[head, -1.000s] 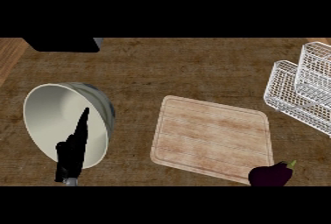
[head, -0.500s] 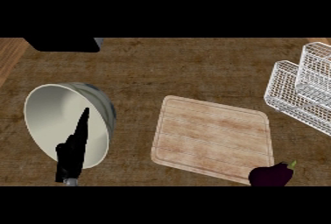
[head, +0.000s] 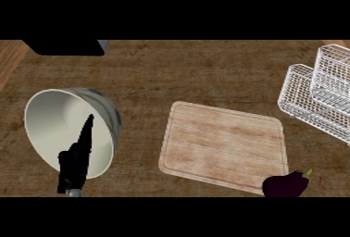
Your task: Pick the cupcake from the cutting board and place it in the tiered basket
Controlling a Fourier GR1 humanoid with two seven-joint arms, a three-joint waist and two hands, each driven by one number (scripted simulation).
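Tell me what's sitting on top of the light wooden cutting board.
The light wooden cutting board shows only bare wood grain, with no cupcake visible. A dark purple eggplant overlaps its lower right corner and hides that bit.

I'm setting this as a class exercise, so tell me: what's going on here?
Nothing is being handled. The left hand rests open, fingers up, in front of the bowl at the lower left. The cutting board lies bare, with an eggplant at its near right corner. The wire basket stands at the right. No cupcake shows, nor the right hand.
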